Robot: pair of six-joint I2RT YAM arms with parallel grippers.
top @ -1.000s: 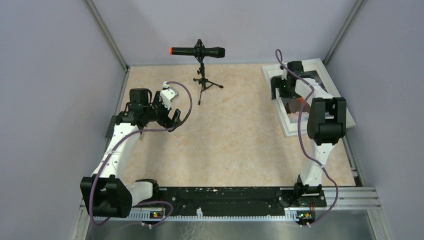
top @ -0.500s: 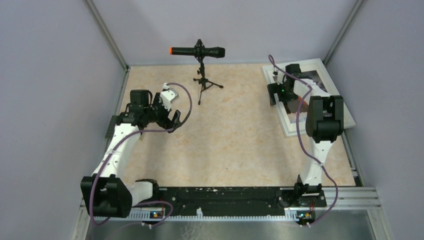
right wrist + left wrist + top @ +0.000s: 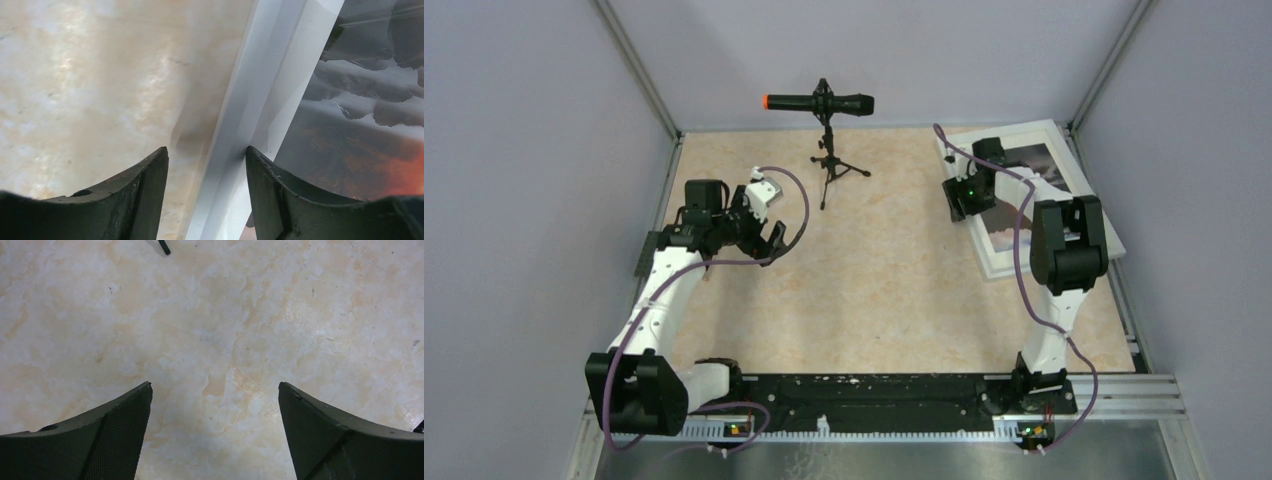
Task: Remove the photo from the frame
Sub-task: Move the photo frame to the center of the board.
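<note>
Nothing legible anywhere. The frame (image 3: 272,90) shows bare white border, with no brand and no label. The photo (image 3: 360,125) is just dark rocks and orange glow, with no caption or number. The microphone (image 3: 819,103) at 12 o'clock in the top view is too small for any marking to be read.

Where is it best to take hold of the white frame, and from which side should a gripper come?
Probably its long left border, from above. The frame lies on the table and is much wider than the jaws, so only a thin border fits between them. The open right gripper hangs astride that edge, beside the photo.
</note>
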